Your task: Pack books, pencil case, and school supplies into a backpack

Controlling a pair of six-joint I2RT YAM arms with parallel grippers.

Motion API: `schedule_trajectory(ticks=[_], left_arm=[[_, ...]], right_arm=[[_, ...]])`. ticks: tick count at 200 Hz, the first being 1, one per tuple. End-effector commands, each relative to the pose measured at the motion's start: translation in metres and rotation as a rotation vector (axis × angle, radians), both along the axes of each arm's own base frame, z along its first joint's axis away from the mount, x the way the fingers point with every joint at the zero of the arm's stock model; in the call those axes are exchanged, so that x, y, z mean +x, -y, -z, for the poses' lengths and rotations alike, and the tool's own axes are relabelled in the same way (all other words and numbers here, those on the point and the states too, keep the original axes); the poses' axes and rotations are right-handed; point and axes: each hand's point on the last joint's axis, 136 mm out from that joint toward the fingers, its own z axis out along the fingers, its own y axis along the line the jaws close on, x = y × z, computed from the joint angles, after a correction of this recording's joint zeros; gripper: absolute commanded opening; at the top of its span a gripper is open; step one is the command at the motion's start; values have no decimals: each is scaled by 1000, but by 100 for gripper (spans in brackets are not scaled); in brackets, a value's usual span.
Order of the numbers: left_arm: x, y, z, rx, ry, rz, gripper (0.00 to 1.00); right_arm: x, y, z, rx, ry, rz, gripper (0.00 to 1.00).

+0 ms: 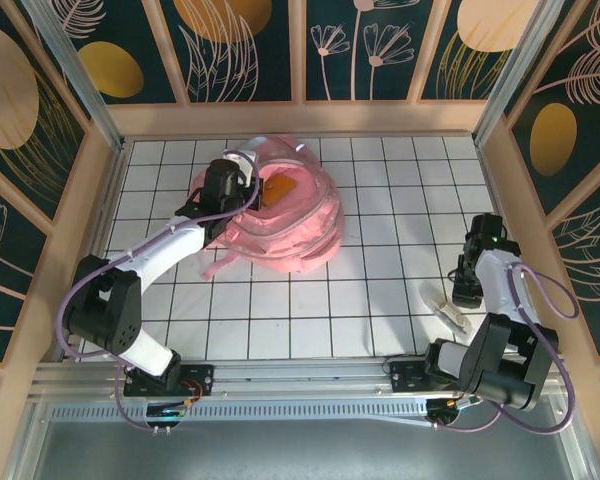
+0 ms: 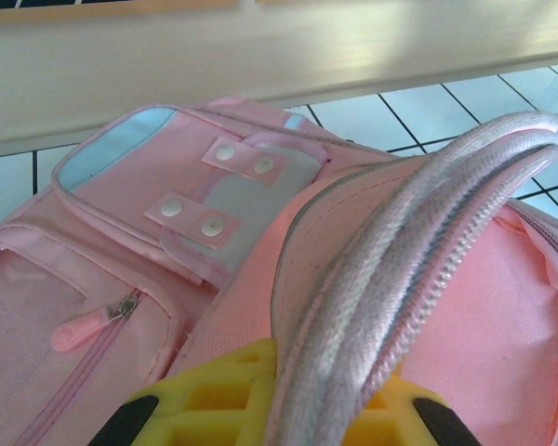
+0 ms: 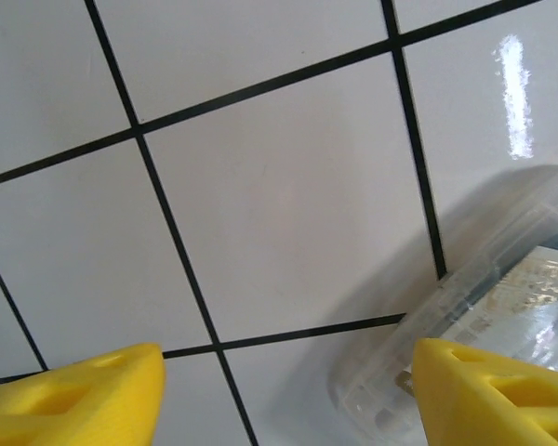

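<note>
Top view: the backpack (image 1: pixel 290 235) lies toward 11 o'clock from the centre of the table (image 1: pixel 380 300), with an orange block (image 1: pixel 280 188) showing in its open top. The packet (image 1: pixel 446 308) lies at 4 o'clock, just beside the right arm (image 1: pixel 495 275).

Left wrist: the left gripper (image 2: pixel 279 413) pinches the backpack's zipper rim, which runs off toward 2 o'clock.

Right wrist: the right gripper (image 3: pixel 288 395) is spread wide over bare table. The packet's end is at 4 o'clock, by one finger.

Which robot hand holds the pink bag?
The left gripper: it pinches the zipper edge of the soft pink backpack. The right gripper hangs open over white tiles.
</note>
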Motion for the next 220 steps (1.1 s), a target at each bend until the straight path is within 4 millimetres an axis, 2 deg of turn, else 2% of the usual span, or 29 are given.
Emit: schedule_trajectory(ticks=[1,11,24,55,81,110,133,150,164,192,220], left_arm=[[-3,8,-48,-66,150,59,0],[-5,11,-51,-62,166,84,0],[-7,16,-52,-61,176,122,0],[-11,29,-54,-69,182,203,0],[-13,28,-58,-62,197,209,0],[-16,29,-58,-64,198,221,0],[-18,29,-56,-71,189,222,0],[-19,27,-56,-72,189,216,0],[-19,26,-55,-68,189,212,0],[-16,23,-59,-35,209,199,0],[-13,23,-69,-2,234,204,0]], right_arm=[[-38,-14,7,32,-97,27,87],[-48,-16,9,14,-98,46,95],[-57,-16,16,4,-87,85,99],[-63,-18,33,60,-75,162,99],[-66,-10,44,43,-108,183,99],[-60,-6,56,94,-86,215,98],[-53,-2,59,104,-53,239,92],[-48,4,61,83,-42,239,65],[-47,6,62,82,-51,231,52],[-41,6,56,74,-45,172,48],[-32,3,38,25,-16,99,44]])
